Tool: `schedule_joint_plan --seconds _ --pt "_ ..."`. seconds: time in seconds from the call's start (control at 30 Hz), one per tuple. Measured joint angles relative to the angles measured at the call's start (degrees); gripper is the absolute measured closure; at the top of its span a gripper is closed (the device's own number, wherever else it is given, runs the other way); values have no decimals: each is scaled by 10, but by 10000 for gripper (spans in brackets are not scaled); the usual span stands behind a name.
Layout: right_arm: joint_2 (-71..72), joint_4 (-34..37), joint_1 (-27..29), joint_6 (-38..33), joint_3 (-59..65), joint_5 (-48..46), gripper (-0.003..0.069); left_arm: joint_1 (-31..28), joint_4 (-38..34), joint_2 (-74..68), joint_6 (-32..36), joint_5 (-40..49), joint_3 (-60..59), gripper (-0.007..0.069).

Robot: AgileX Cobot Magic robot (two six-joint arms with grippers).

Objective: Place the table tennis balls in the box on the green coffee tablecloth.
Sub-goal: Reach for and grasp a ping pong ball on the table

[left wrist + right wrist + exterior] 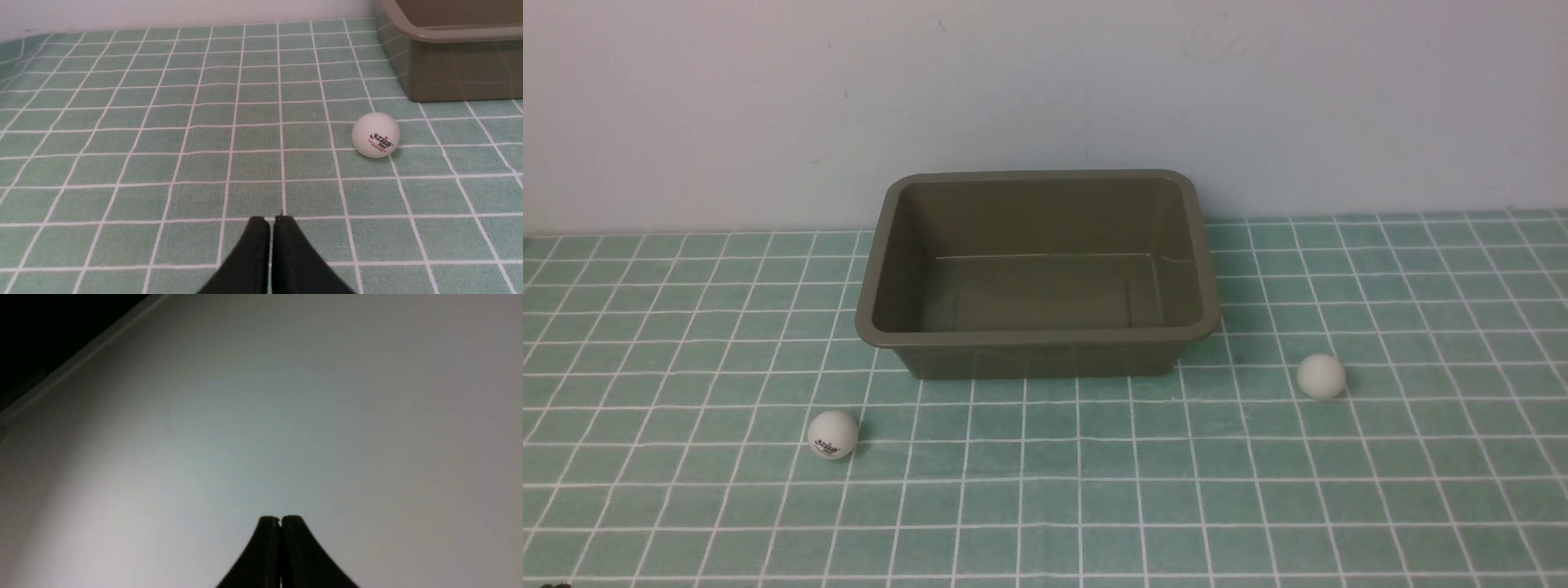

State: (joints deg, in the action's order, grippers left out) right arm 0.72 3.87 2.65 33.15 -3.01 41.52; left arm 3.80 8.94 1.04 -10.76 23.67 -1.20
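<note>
The box [1037, 358] is set at far centre on the cloth [1094, 498]. The logo ball [833, 434] is seen at its near left and the plain ball [1321, 376] at its right, both apart from it. The left gripper [272, 220] is held pressed together low over the cloth, and the right gripper [280, 518] pressed together high up, faced at a pale surface [286, 416].

One printed marking is partly legible. It stands on the side of the table tennis ball [376, 134] lying on the robot's left. In the left wrist view the mark consists of bold, slanted dark letters that appear to read DHS, with a small red star just above their right end and a line of fine red lettering beneath. The red line is too small to read. In the front view the same mark shows only as a dark smudge and is not readable.
</note>
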Motion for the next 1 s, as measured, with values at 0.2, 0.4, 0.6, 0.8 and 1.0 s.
schedule_joint_plan --seconds 0.2,0.4,0.6,0.8,1.0 --pt "-15 -267 0 3 -144 -126 676 0 0 0 0 0 0 629" --pt "-92 -438 0 105 -238 -241 676 0 0 0 0 0 0 629" --pt "-216 -606 0 269 -292 -313 676 0 0 0 0 0 0 629" --pt "-317 -724 0 441 -337 -296 676 0 0 0 0 0 0 629" --pt "-391 -819 0 637 -415 -249 676 0 0 0 0 0 0 629"
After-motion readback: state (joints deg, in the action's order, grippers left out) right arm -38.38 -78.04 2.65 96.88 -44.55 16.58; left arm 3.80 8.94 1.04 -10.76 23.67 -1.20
